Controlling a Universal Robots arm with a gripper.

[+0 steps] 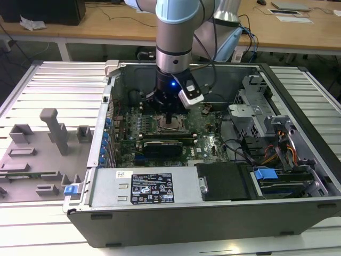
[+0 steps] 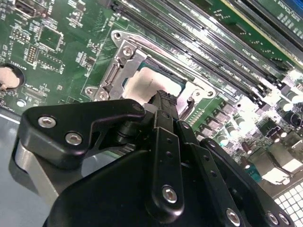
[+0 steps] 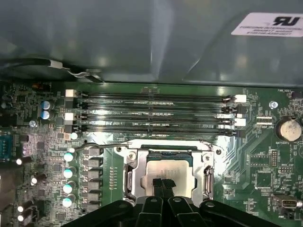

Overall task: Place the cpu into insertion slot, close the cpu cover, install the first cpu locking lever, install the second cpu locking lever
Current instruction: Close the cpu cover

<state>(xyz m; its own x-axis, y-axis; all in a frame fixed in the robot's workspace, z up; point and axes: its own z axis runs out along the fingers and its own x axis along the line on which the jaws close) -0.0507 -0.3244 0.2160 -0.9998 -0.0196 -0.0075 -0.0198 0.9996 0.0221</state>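
The fingers (image 3: 158, 189) of the gripper (image 3: 163, 182) are pressed together, with their tips just over the pale top of the cpu (image 3: 180, 171). The cpu sits in the slot (image 3: 165, 143) on the green board (image 3: 255, 156), and the cover (image 3: 135, 176) lies flat around it. In the exterior view the open case (image 1: 213, 216) lies on a slatted metal table (image 1: 53, 80), with a grey tray (image 1: 32, 160) at that view's left and wooden desks (image 1: 298, 32) behind.

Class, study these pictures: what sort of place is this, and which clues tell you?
Probably a robotics lab or test workshop: a robot arm reaches into an open computer case lying on a slatted metal table, with wooden desks behind.
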